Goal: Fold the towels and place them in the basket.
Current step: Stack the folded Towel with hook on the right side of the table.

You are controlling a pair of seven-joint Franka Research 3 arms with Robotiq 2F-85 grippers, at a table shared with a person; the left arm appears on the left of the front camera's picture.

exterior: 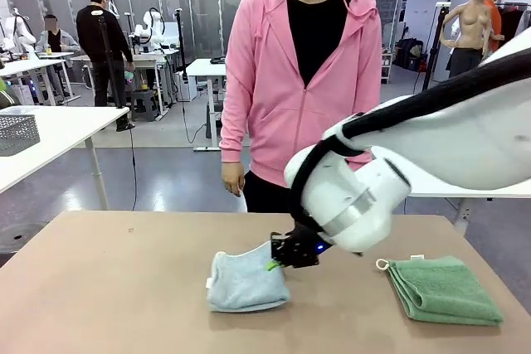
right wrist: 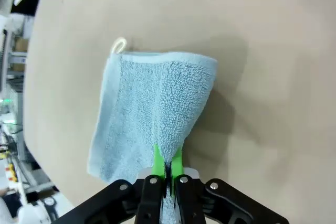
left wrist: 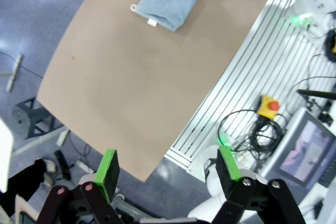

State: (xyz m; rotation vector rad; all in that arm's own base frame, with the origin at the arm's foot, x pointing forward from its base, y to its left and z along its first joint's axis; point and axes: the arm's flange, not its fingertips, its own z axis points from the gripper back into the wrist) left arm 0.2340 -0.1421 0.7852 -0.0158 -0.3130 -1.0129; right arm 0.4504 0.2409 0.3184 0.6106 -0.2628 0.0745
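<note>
A brown table [exterior: 124, 288] fills the lower half of the front view, with a person in a pink hoodie [exterior: 292, 80] standing at its far edge, upper centre. The right gripper [exterior: 275, 264], reaching in from the right on a white arm, is pinched shut on one edge of the blue towel [exterior: 245, 283], which lies low in the centre of the frame, folded over, with the gripped edge lifted off the table. In the right wrist view the blue towel's [right wrist: 152, 108] long axis runs up the frame from the green pads [right wrist: 157, 163] at the bottom to a folded edge near the top, where a small white loop [right wrist: 119, 45] sticks out at its upper left corner. The green towel [exterior: 444, 288] lies folded flat at the lower right of the front view, well apart from the blue one, its long axis running roughly left to right, with a white loop [exterior: 382, 265] at its upper left corner. In the left wrist view the left gripper [left wrist: 168, 174] hangs with jaws wide and nothing between them, seemingly high above the table's near edge.
</note>
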